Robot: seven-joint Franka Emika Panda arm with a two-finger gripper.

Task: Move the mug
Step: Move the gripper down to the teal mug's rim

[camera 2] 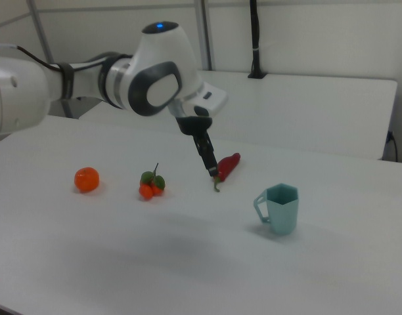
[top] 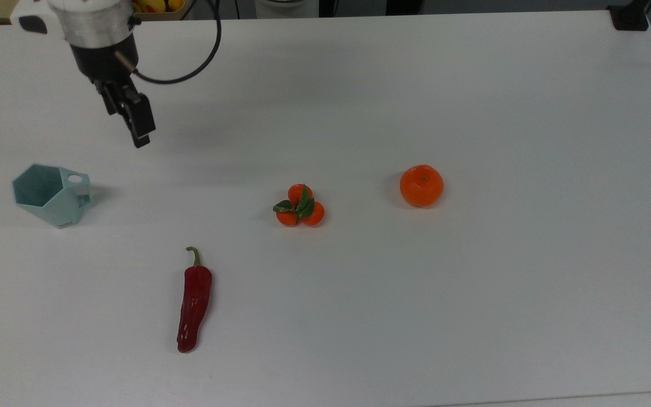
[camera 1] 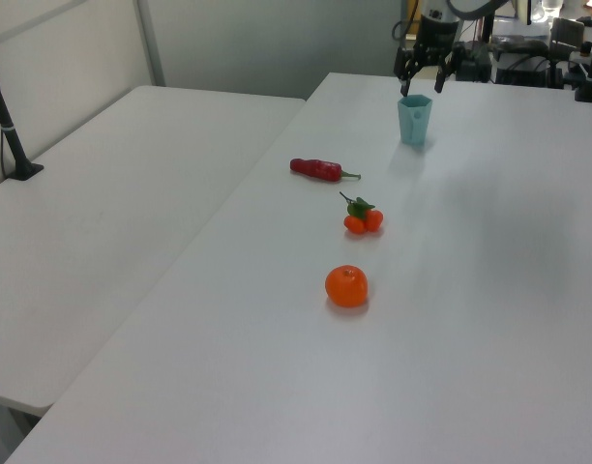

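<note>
- Jaws stand apart, as we read them in the left view, where the two fingers of the gripper (camera 1: 421, 87) show with a clear gap between them and nothing in it. The gripper (top: 141, 137) holds nothing.
- We place the gripper above the table (top: 472, 311) and apart from the mug (top: 53, 195), off toward the top view's upper right of it. In the right view the fingertips (camera 2: 213, 172) hang to the right view's left of the mug (camera 2: 282, 210), not touching it.
- We judge the spread fingers to be made ready for a grasp on the mug's wall or rim. The approach is not yet finished.
- The mug (camera 1: 414, 120) stands upright on the table with its hexagonal mouth open upward, so its long axis runs vertical, and the body tapers toward the base.
- Its handle (top: 78, 186) points to the top view's right, toward the cluster of small oranges (top: 300, 207). In the right view the handle faces the right view's left.
- The red pepper (top: 193, 301) lies below and to the right of the mug in the top view. The orange (top: 421, 185) sits well apart from the mug, beyond the cluster. None of them crowds the mug, so we expect open room around it for the fingers.
</note>
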